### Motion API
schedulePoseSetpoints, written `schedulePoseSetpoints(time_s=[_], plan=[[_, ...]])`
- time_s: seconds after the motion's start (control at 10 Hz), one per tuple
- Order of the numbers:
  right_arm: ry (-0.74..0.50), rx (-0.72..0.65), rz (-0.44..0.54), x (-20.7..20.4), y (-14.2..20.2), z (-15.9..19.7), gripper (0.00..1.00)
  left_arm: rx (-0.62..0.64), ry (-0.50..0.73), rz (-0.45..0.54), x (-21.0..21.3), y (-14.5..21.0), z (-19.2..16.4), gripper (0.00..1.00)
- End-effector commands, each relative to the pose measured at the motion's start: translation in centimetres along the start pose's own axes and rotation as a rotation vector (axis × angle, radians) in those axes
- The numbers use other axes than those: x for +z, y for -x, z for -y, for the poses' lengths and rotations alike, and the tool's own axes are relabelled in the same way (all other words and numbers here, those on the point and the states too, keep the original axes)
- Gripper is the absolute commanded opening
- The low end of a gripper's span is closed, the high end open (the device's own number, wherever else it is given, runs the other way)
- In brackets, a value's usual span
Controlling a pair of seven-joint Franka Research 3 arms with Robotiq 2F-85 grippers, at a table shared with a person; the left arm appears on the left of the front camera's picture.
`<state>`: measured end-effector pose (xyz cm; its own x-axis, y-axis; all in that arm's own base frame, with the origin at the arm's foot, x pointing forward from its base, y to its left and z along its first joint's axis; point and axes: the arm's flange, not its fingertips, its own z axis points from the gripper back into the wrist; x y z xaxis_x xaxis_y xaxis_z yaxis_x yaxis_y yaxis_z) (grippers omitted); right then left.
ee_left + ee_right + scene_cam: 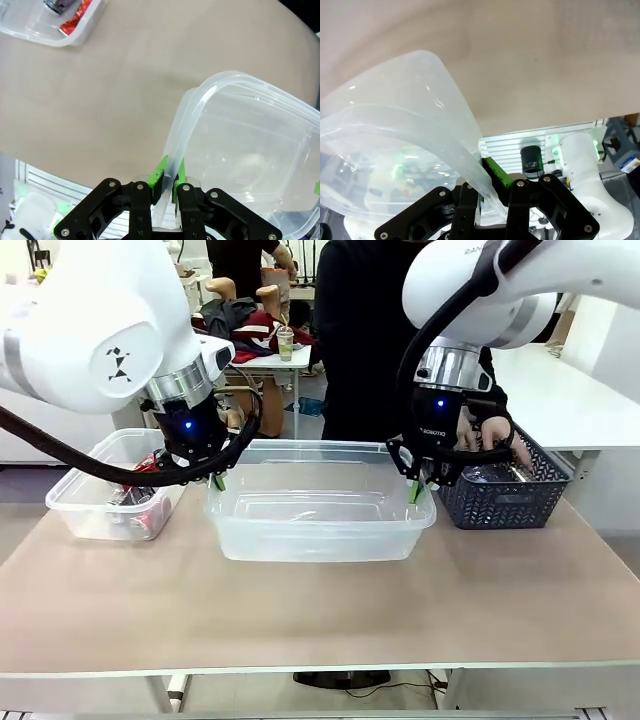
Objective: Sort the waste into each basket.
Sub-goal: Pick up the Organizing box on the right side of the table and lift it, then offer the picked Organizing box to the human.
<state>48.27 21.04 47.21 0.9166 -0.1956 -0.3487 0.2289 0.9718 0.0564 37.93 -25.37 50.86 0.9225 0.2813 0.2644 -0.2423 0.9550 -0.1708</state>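
1. Mid-table, the big clear tub [320,530] sits between both arms.
2. The left gripper [218,480] is pinched tight on its left rim, and the right gripper [417,488] likewise on its right rim.
3. Farther left, the smaller tub [70,505] holds red cans [148,466].
4. Beyond on the right, a person's hand [492,436] is in the dark lattice basket [500,502].

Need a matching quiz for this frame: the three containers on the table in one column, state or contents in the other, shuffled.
Column 1
A. large clear tub
B. small clear tub
C. dark lattice basket

Column 2
1. at the robot's right, person's hand reaching into it
2. at the robot's left, holds a red can
3. mid-table, rim pinched at one end by the left gripper and at the other by the right gripper, fingers shut on it

Pairs: A-3, B-2, C-1
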Motion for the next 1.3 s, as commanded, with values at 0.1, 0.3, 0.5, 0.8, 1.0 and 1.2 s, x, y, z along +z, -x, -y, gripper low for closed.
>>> schedulePoseSetpoints(time_s=[0.1,0.3,0.5,0.8,1.0,1.2], plan=[[-0.004,-0.024,-0.002,-0.4,-0.3,0.2,0.05,-0.047,-0.022,-0.056,-2.9,-1.4,0.8,0.06],[-0.004,-0.024,-0.002,-0.4,-0.3,0.2,0.05,0.032,-0.028,-0.093,-4.4,-2.0,0.0,0.06],[-0.004,-0.024,-0.002,-0.4,-0.3,0.2,0.05,-0.041,-0.025,-0.057,-3.4,-0.7,0.2,0.06],[-0.004,-0.024,-0.002,-0.4,-0.3,0.2,0.05,-0.041,-0.025,-0.057,-3.4,-0.7,0.2,0.06],[-0.004,-0.024,-0.002,-0.4,-0.3,0.2,0.05,-0.041,-0.025,-0.057,-3.4,-0.7,0.2,0.06],[-0.004,-0.024,-0.002,-0.4,-0.3,0.2,0.05,-0.041,-0.025,-0.057,-3.4,-0.7,0.2,0.06]])
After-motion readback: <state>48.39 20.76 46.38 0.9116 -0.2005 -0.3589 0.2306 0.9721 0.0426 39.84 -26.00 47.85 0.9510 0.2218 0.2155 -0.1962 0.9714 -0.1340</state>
